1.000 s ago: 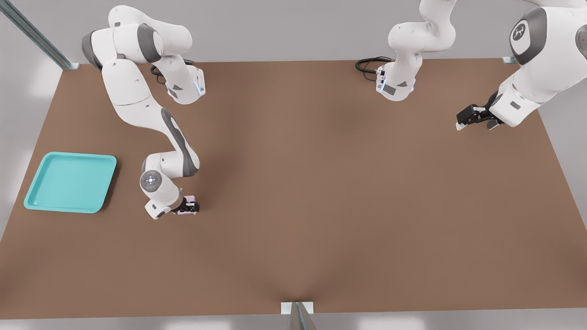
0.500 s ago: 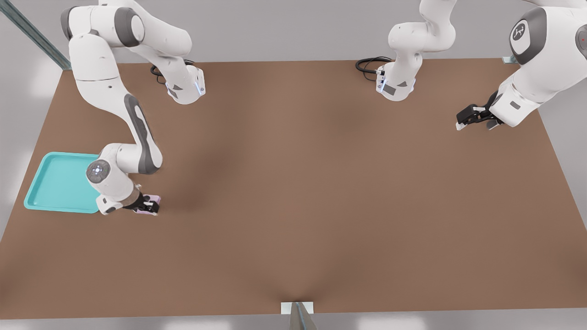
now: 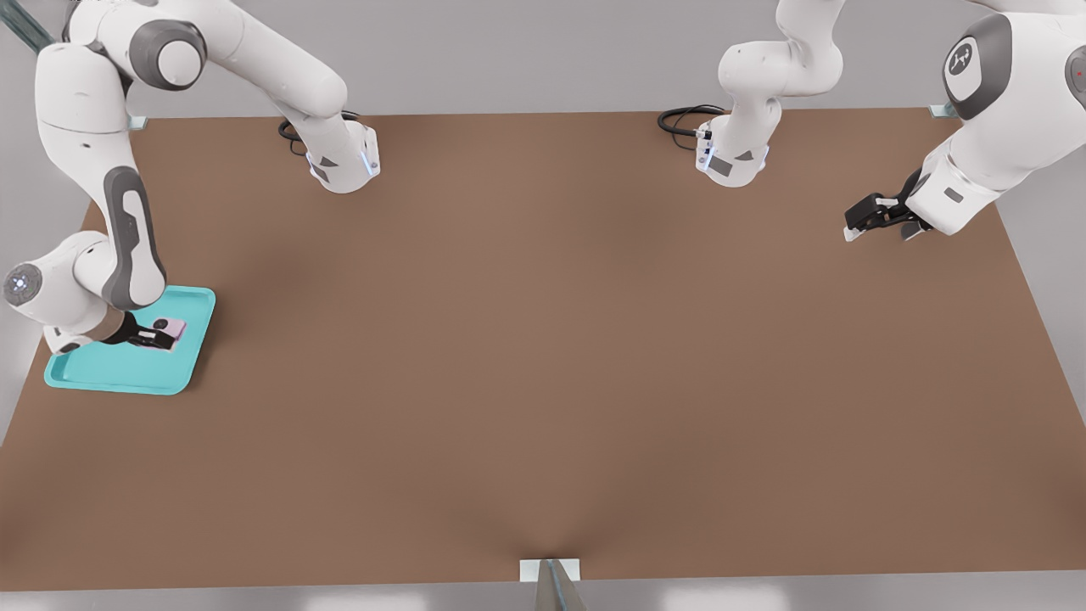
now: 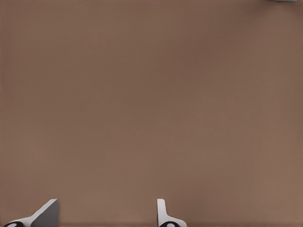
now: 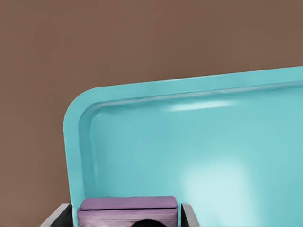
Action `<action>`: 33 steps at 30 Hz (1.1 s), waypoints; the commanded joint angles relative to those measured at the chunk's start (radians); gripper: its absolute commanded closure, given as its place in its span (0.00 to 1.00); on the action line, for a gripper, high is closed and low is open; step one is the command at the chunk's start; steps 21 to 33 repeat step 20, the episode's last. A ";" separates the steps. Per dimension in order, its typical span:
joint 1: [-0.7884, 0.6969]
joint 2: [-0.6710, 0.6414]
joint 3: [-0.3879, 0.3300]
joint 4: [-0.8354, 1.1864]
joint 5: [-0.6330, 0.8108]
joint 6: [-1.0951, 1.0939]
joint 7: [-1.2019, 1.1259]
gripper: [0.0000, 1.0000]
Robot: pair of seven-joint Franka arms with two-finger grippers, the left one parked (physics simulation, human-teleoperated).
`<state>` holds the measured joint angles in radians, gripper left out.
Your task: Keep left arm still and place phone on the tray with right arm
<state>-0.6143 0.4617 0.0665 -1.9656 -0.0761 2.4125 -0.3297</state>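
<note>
- the gripper of the right arm is pinched onto the phone, one finger on each side of it, and holds it over the tray, inside the rim and toward the tray corner nearest the middle of the bench.
- the phone may still sit above the tray floor; i cannot tell whether it touches. if the fingers let go from a height, it would likely drop and skid on the smooth plastic.
- it is near the tray's rim in the right wrist view, so a slide or a release a little further that way could leave it propped on the rim or off on the bench.
- if the fingers drag against the phone's sides while lifting away, they could pull it back up or tip it.
- the phone is a small, squarish, pale pink-lilac slab, far smaller than the tray, lying close to flat, with two round black lenses facing up in the front view.
- the tray is shallow, turquoise, with rounded corners.
</note>
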 commanded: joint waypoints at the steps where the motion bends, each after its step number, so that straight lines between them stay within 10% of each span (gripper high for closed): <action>1: 0.007 -0.001 -0.001 0.002 -0.001 0.004 -0.388 0.00; 9: 0.527 -0.379 -0.085 0.300 -0.011 -0.585 0.214 0.00; 11: 0.616 -0.253 -0.100 0.533 -0.005 -0.782 0.282 0.00; 33: 0.659 -0.396 -0.148 0.421 0.064 -0.744 0.270 0.00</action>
